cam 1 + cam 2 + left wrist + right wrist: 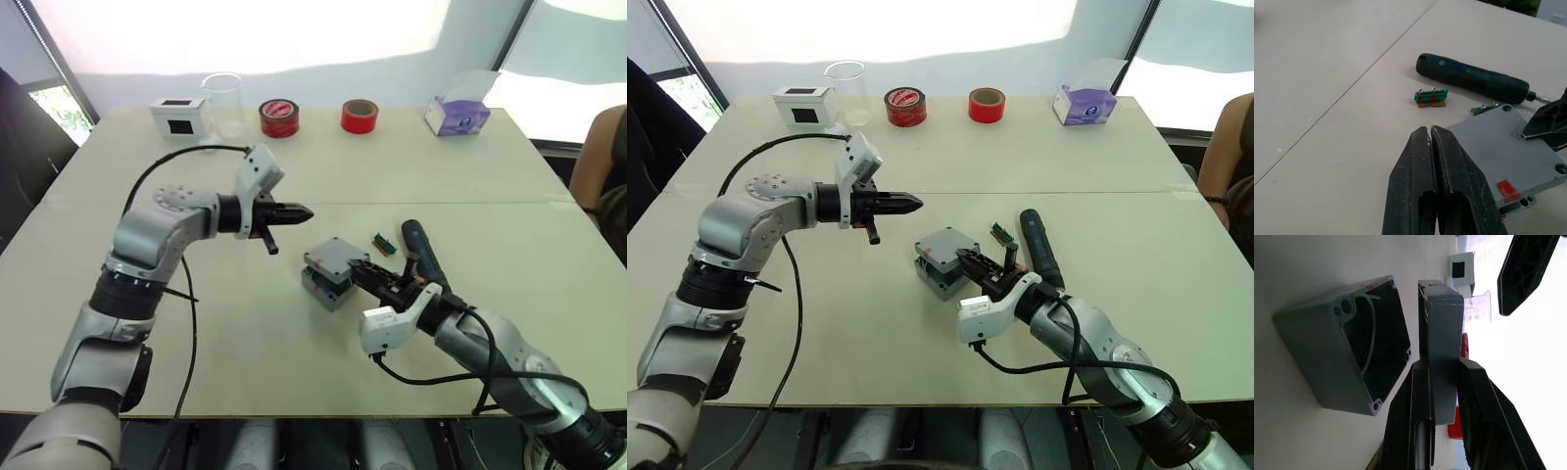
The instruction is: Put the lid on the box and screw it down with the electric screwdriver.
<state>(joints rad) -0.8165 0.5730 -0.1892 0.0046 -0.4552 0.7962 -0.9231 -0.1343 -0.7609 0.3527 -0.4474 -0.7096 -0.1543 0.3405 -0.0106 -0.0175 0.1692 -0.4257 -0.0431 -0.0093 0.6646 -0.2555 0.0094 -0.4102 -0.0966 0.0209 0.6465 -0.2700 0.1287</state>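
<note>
Right wrist view: right gripper clamped on the rim of the small flat square grey metal lid, lid held on edge just above and beside the open small square grey metal box, box mouth and corner screw holes showing, not yet covered. From the head views: right arm reaching in from the near right edge of the pale table, forearm low, fingers aimed toward the table's middle; lid tilted over the box, overlapping it. Just beyond the right wrist, dark blue-black cylindrical electric screwdriver lying flat, long axis running from near to far, slightly slanted; from the left wrist view, thin bit end toward the right gripper. No readable lettering on it. Small green terminal block beside it. Left arm bent at the elbow, forearm level over the left half of the table, left gripper pointing toward the right edge, jaws pressed together, holding nothing, hovering apart from the box. Red mark on the lid's near edge. Along the far edge: white box with black window, clear glass beaker, two red tape rolls, purple tissue box; writing too small to read.
</note>
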